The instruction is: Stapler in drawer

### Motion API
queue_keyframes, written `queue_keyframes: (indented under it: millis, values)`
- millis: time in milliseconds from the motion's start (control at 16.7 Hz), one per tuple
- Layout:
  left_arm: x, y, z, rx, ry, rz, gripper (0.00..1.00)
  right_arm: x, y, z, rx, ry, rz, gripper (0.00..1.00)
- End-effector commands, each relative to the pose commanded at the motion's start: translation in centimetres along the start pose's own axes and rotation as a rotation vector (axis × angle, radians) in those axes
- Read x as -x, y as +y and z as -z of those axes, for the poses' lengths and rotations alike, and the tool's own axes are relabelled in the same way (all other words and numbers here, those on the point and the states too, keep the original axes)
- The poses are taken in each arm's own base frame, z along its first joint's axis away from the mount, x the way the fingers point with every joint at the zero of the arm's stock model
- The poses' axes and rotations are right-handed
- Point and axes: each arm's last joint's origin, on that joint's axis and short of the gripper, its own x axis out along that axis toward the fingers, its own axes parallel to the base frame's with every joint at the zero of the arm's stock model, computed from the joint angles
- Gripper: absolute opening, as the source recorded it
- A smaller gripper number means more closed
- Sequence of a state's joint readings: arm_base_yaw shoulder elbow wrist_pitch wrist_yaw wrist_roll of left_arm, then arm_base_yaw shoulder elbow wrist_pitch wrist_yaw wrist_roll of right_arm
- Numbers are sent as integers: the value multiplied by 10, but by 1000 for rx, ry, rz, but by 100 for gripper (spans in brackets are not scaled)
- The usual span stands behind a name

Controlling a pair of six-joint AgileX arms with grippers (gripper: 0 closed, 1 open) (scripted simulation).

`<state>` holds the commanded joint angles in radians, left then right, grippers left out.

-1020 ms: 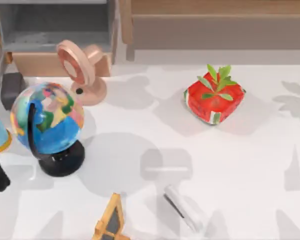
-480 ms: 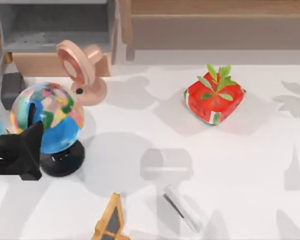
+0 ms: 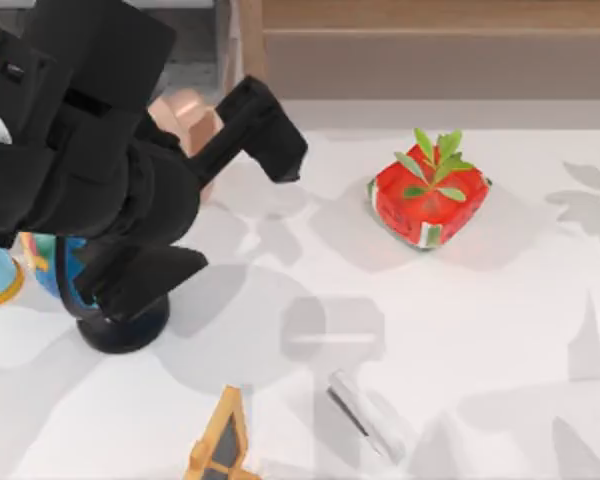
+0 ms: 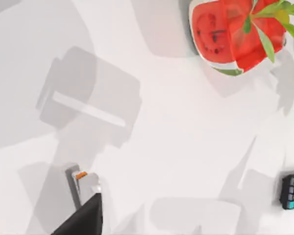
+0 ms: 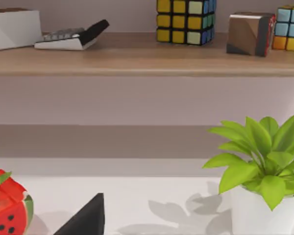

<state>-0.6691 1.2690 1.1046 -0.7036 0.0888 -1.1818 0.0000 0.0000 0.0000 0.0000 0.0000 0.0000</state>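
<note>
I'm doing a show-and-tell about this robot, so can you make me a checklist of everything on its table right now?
Surface: white table, patched with grey shadows.
Job's things: stapler lies flat near the front edge, untouched; drawer at the back left, mostly hidden by the arm.
Clutter: watermelon-pattern plant pot right of centre; globe on a black stand at the left, partly under the arm; wooden object at the front edge.
Grippers: left gripper raised above the back left; whether open or shut cannot be told.
Cables: nothing seen.
Surroundings: wooden ledge behind, holding colour cubes; green potted plant nearby.
</note>
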Motion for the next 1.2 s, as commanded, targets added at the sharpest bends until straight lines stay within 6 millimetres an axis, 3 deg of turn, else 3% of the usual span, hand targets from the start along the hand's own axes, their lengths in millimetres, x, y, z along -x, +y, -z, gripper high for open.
queue_keyframes:
  millis: [240,420,540,720,1080,1200]
  values:
    - [-89,-45,25,204,119,-292,100,0,0,0,0,0,0,100]
    - [-141,-53,56,247,131,-488,100,0,0,0,0,0,0,100]
    - [-163,-48,78,226,131,-598,100,0,0,0,0,0,0,100]
    - [-177,-40,99,181,132,-695,100,0,0,0,0,0,0,100]
    - [-179,-39,99,179,133,-699,100,0,0,0,0,0,0,100]
    - [-187,-32,102,176,132,-701,100,0,0,0,0,0,0,100]
